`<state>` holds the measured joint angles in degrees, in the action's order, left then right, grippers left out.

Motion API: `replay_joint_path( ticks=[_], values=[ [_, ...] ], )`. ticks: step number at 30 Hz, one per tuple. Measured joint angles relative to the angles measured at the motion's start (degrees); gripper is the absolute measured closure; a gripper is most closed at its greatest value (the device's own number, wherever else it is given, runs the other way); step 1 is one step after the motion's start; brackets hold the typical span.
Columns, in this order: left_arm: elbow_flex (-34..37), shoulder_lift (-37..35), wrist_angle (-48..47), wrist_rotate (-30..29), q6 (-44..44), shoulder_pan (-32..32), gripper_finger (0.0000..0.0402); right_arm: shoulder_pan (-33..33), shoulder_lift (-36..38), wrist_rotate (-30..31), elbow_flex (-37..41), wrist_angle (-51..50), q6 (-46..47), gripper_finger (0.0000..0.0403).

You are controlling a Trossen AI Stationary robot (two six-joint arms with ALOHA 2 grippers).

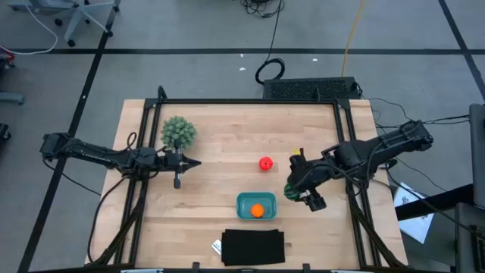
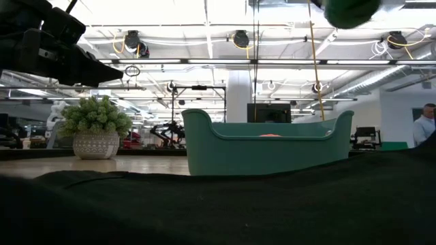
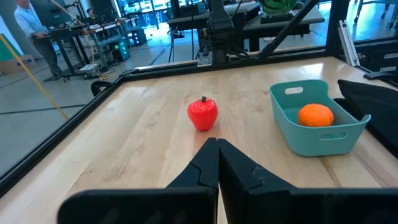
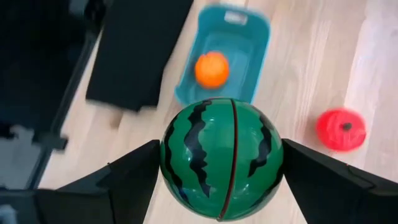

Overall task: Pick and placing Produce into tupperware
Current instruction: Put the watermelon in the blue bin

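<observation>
Pinching the watermelon, your right gripper hangs just beside the tub; carry it over the orange, lower, then release gently, while your left gripper, pressed together, waits.

From the low camera the black mat fills the foreground and hides the tub's base; only a sliver of the orange shows over its rim. The watermelon is cut off at that picture's 1 o'clock edge. From above, the right gripper covers most of the watermelon. The red fruit is blurred in the right wrist picture.
</observation>
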<state>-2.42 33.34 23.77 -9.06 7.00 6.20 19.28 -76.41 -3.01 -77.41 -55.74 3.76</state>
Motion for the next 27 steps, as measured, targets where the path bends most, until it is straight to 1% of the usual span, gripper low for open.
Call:
replay_joint_path(
  ticks=[7,9,14,23,27],
  values=[
    [0.0,0.0,0.0,0.0,0.0,0.0,0.04,-1.95,-2.36,-0.75,0.0,9.72,-1.42,0.0085],
    [0.0,0.02,0.0,0.0,-0.01,0.0,0.0401,-2.59,-3.3,-1.72,0.0,11.19,-2.45,0.0085],
    [0.0,0.0,0.0,0.0,-0.63,0.0,0.04,-4.26,-5.83,-1.97,0.0,13.74,-2.91,0.0085],
    [0.0,0.0,-0.13,0.02,-0.74,-0.02,0.0401,-7.41,-9.74,-7.72,0.0,19.29,-3.37,0.0085],
    [0.0,0.01,-0.25,0.03,-0.76,-0.01,0.0401,-8.48,-10.21,-7.78,0.0,21.94,-5.31,0.0085]
  ],
)
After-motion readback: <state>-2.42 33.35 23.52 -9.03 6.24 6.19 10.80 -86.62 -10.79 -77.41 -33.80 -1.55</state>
